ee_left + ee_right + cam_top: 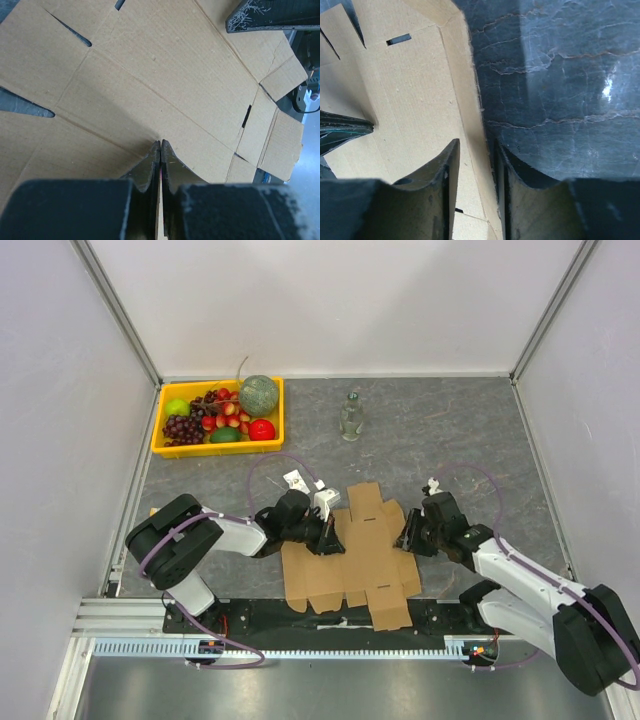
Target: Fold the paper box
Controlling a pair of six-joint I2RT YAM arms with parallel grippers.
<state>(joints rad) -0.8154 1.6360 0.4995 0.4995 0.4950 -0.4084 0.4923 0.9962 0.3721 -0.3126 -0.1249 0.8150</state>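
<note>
The paper box (pixel 360 560) is a flat brown die-cut cardboard sheet lying on the dark table between the two arms. My left gripper (pixel 325 535) is over the middle of the sheet. In the left wrist view its fingers (pixel 160 142) are pressed together with their tips against the face of the cardboard (pixel 150 75). My right gripper (pixel 408 537) is at the sheet's right edge. In the right wrist view it (pixel 476 142) is open, and its two fingers straddle the narrow edge flap of the cardboard (pixel 410 90).
A yellow tray (pixel 157 430) of fruit stands at the back left. A small clear bottle (pixel 349 418) stands at the back middle. White walls close in the table on three sides. The arm bases are at the near edge.
</note>
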